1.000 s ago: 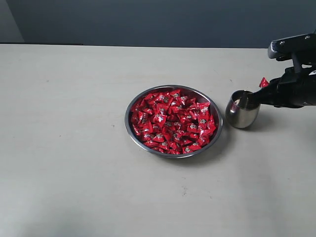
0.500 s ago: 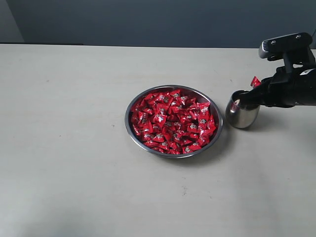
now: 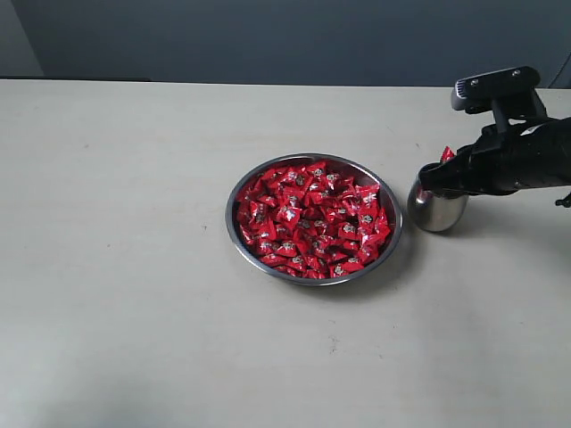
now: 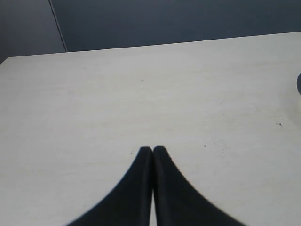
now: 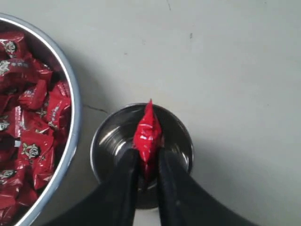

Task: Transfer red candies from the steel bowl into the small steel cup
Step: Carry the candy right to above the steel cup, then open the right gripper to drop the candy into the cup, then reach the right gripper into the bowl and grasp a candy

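Observation:
The steel bowl (image 3: 241,190) in the middle of the table is heaped with red candies (image 3: 311,218); its rim (image 5: 74,117) and some candies (image 5: 33,136) also show in the right wrist view. To its right stands the small steel cup (image 3: 435,211). My right gripper (image 3: 439,175) hovers directly over the cup's mouth (image 5: 113,136), shut on one red candy (image 5: 147,132) that sticks out past the fingertips. My left gripper (image 4: 153,149) is shut on nothing above bare table, away from the bowl and out of the exterior view.
A pale tabletop (image 3: 116,294) surrounds the bowl and cup, with a dark wall (image 3: 268,36) along the far edge. A dark curved edge (image 4: 298,84) peeks in at the side of the left wrist view.
My right gripper has carried the red candy leftward, from beside the cup's far right side to right above the cup's opening. The left gripper has not changed.

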Available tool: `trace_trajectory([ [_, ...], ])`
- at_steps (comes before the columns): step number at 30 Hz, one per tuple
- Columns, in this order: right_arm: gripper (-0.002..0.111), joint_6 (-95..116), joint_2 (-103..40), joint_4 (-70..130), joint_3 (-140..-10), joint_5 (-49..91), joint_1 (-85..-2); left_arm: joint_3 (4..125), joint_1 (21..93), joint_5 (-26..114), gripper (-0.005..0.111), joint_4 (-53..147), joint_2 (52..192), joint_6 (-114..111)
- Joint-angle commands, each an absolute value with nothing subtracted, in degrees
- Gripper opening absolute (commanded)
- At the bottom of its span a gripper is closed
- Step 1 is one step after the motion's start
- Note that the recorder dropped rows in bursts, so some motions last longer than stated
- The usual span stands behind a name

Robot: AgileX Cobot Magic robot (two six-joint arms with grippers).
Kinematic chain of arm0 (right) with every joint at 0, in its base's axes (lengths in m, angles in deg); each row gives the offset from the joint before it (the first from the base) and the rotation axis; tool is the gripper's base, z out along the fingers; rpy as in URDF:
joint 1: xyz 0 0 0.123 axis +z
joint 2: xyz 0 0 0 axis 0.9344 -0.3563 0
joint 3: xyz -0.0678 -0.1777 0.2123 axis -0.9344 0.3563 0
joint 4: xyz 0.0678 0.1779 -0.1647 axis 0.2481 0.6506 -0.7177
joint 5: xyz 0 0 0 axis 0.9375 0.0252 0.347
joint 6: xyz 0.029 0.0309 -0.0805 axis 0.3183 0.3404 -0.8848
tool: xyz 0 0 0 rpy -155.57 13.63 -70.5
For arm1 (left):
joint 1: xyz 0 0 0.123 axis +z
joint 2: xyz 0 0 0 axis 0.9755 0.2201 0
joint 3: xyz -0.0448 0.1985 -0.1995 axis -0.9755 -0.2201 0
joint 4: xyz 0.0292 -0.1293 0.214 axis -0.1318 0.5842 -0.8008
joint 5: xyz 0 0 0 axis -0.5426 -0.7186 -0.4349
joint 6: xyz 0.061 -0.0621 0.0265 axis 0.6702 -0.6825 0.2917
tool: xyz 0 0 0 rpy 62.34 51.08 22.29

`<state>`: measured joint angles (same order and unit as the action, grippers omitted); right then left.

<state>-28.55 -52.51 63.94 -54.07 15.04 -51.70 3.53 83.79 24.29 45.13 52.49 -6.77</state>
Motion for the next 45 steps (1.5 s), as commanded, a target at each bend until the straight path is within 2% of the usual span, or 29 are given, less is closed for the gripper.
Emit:
trace_trajectory([
  [1,0.015,-28.85,-54.31,64.07,-55.44,13.87,-51.70,4.01,83.48,24.58,0.000,45.02,52.22,-6.84],
  [22,0.016,-28.97,-54.78,63.85,-55.44,14.58,-51.70,4.01,83.48,24.58,0.000,45.02,52.22,-6.84],
  [24,0.026,-28.97,-54.77,63.85,-55.44,14.58,-51.70,4.01,83.48,24.58,0.000,45.02,52.22,-6.84],
  [25,0.041,-28.97,-54.77,63.72,-55.44,14.58,-51.70,4.01,83.48,24.58,0.000,45.02,52.22,-6.84],
  [27,0.057,-28.97,-54.77,63.44,-55.44,14.58,-51.70,4.01,83.48,24.58,0.000,45.02,52.22,-6.84],
  [36,0.051,-28.97,-50.66,64.82,-55.44,13.60,-51.31,4.01,83.48,24.58,0.000,45.02,52.22,-6.84],
  [38,0.048,-28.97,-49.17,64.82,-55.44,12.24,-49.02,4.01,83.48,24.58,0.000,45.02,52.22,-6.84],
  [41,0.043,-34.26,-49.85,64.70,-55.44,13.06,-41.26,4.01,83.48,24.58,0.000,45.02,52.22,-6.84],
  [45,0.043,-37.12,-53.22,64.70,-55.53,19.41,-32.45,4.01,83.48,24.58,0.000,45.02,52.22,-6.84],
])
